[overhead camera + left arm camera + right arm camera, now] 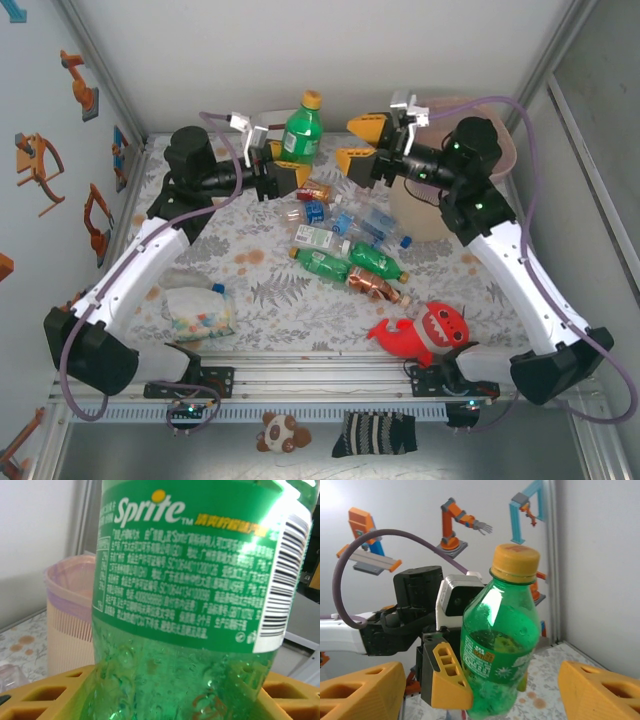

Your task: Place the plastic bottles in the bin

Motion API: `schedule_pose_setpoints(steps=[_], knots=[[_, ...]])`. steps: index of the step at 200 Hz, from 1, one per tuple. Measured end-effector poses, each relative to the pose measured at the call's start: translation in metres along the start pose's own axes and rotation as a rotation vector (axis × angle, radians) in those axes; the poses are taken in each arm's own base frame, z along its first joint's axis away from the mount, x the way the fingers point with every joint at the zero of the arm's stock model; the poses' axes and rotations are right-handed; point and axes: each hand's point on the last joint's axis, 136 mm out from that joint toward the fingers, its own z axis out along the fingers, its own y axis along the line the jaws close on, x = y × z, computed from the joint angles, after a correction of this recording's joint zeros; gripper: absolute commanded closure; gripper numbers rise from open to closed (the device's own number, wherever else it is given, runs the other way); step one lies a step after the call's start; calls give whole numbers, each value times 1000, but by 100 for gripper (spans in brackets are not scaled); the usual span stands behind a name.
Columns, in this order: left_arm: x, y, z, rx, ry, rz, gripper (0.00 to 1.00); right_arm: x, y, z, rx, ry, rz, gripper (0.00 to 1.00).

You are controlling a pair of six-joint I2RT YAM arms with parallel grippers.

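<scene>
The left fingers [293, 173] clamp the green Sprite bottle [302, 130] upright over the tabletop's [262, 292] far edge, while the right fingers [365, 125] are spread empty to the right of it, so an early release or sideways nudge could drop it short of the bin [415, 215] in the far right corner.

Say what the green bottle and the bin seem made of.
Green bottle: translucent glossy plastic, probably; light shines through and glints off it. Bin: cream plastic, apparently matte, with moulded slotted walls; a thin pink film liner folds over its rim.

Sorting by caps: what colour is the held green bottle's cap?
Yellow cap, clearest in the right wrist view.
</scene>
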Motion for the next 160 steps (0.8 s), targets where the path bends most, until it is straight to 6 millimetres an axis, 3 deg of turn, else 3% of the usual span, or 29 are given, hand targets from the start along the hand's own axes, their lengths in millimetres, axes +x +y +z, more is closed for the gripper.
schedule_pose_setpoints(steps=[38, 101, 160], knots=[[-8, -21, -1, 35, -21, 40, 48, -3, 12, 20, -52, -12, -18, 14], [-11, -35, 0, 61, -28, 59, 48, 3, 7, 45, -89, -26, 36, 9], [-13, -43, 0, 76, -31, 68, 48, 16, 22, 63, -184, 0, 75, 22]])
